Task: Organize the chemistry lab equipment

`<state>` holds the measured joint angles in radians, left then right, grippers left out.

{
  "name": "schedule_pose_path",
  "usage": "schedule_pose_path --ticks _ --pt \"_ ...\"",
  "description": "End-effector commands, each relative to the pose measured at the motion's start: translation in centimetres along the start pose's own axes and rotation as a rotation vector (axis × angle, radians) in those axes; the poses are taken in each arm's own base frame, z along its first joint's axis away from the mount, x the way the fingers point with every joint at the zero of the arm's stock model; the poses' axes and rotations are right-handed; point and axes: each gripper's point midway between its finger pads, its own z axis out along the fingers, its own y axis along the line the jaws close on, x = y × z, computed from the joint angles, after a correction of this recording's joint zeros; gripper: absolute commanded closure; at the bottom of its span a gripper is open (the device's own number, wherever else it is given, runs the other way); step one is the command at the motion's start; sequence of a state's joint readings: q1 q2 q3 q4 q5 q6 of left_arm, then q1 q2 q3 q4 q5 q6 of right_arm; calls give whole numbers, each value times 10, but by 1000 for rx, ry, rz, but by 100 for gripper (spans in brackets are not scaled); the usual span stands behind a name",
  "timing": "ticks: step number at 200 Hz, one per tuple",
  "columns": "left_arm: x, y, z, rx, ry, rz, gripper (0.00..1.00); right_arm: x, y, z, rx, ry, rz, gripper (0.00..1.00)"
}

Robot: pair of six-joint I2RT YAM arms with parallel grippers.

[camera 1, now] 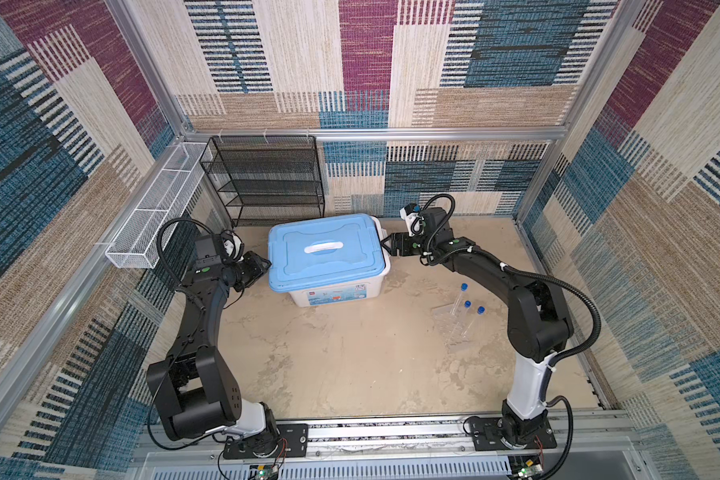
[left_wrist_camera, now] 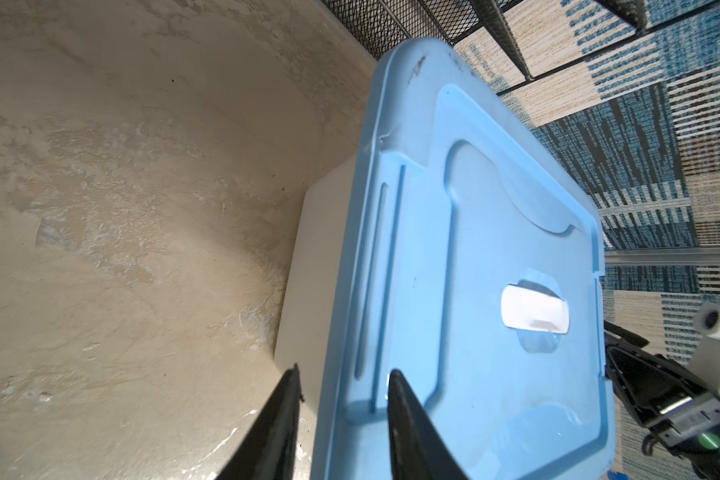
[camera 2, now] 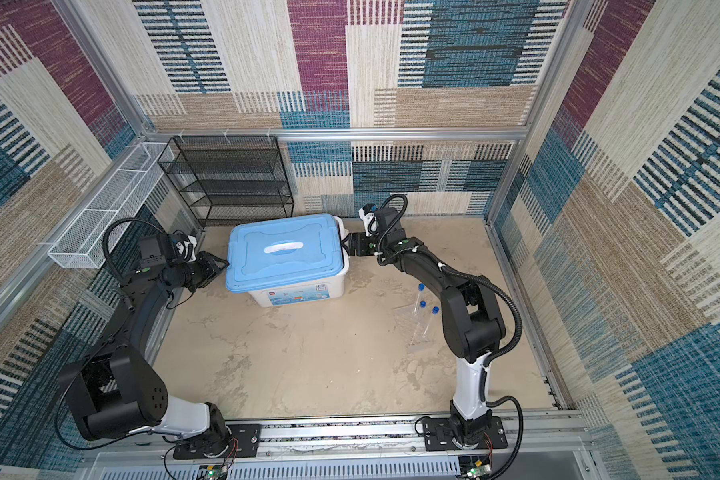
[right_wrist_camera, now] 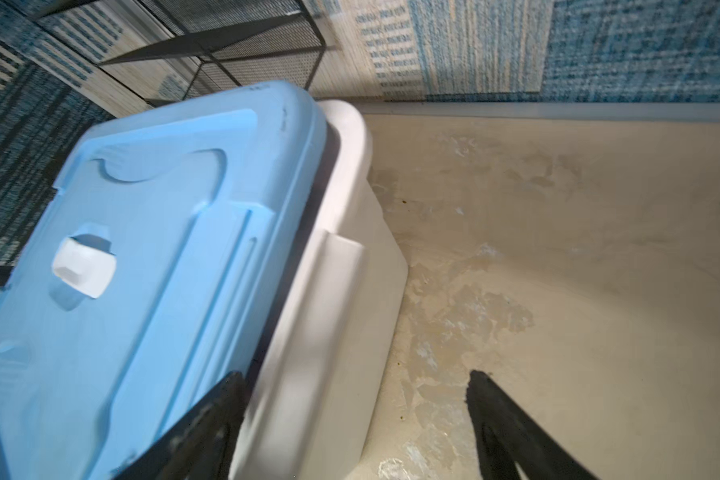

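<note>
Three clear blue-capped tubes stand tilted in a clear tube rack on the floor at the right, beside my right arm. Neither gripper is near them. My left gripper straddles the left edge of the tub's blue lid, one finger on top and one under the rim. Whether it pinches the lid does not show. My right gripper stands wide open around the right rim of the white tub.
The lid sits shifted left, leaving the tub's right rim bare. A black wire-mesh shelf stands behind the tub against the back wall. A white mesh basket hangs on the left rail. Bare beige floor lies in front.
</note>
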<state>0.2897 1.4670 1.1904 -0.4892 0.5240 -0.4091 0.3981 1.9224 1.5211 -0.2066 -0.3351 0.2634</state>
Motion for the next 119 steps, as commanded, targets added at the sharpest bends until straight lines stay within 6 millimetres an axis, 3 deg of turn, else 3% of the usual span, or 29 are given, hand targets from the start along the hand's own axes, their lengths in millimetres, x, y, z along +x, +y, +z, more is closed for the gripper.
schedule_pose_path --ticks 1,48,86,119 --pt "-1 -15 3 77 11 23 60 -7 -4 -5 43 -31 10 15" --pt "2 -39 9 115 30 69 58 -10 -13 -15 55 -51 44 15" --pt "10 -50 18 122 61 90 58 -18 4 -24 -25 -89 46 15" --pt "13 -41 18 74 54 93 58 -32 9 -35 -26 -143 49 14"
